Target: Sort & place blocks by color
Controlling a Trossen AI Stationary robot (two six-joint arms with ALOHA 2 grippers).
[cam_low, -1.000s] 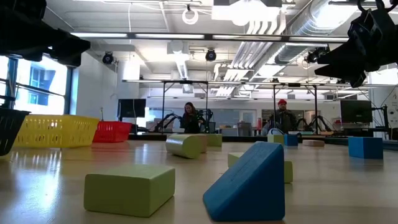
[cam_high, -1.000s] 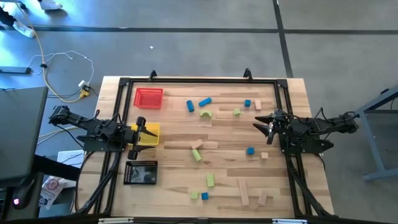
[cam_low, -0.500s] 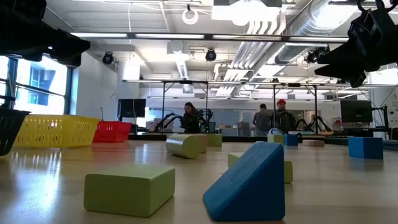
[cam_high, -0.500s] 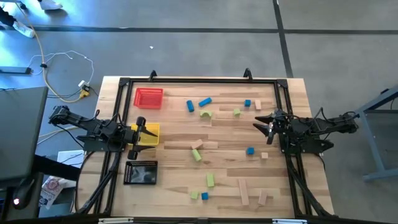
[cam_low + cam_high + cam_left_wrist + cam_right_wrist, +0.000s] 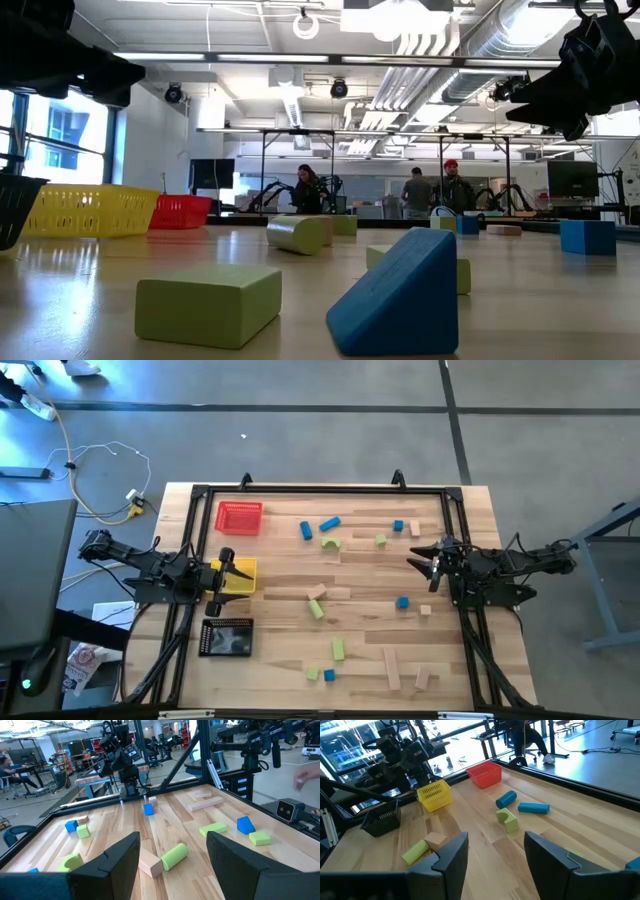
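Note:
Blue, light green and tan blocks lie scattered flat on the wooden table (image 5: 360, 575). Among them are a blue bar (image 5: 329, 523), a green arch (image 5: 330, 544), a green cylinder (image 5: 316, 610) beside a tan block (image 5: 317, 592), a blue cube (image 5: 402, 602) and a long tan bar (image 5: 390, 668). My left gripper (image 5: 226, 574) hovers open over the yellow tray at the table's left side; its own view shows its gap (image 5: 172, 865) empty. My right gripper (image 5: 424, 566) hangs open above the table's right part, its gap (image 5: 495, 865) empty too.
Three mesh trays stand along the left side: red (image 5: 240, 517) at the far end, yellow (image 5: 238, 576) in the middle, black (image 5: 226, 637) nearest. A dark frame rail (image 5: 320, 489) runs around the table. Bare wood lies between the two grippers. People stand in the room behind.

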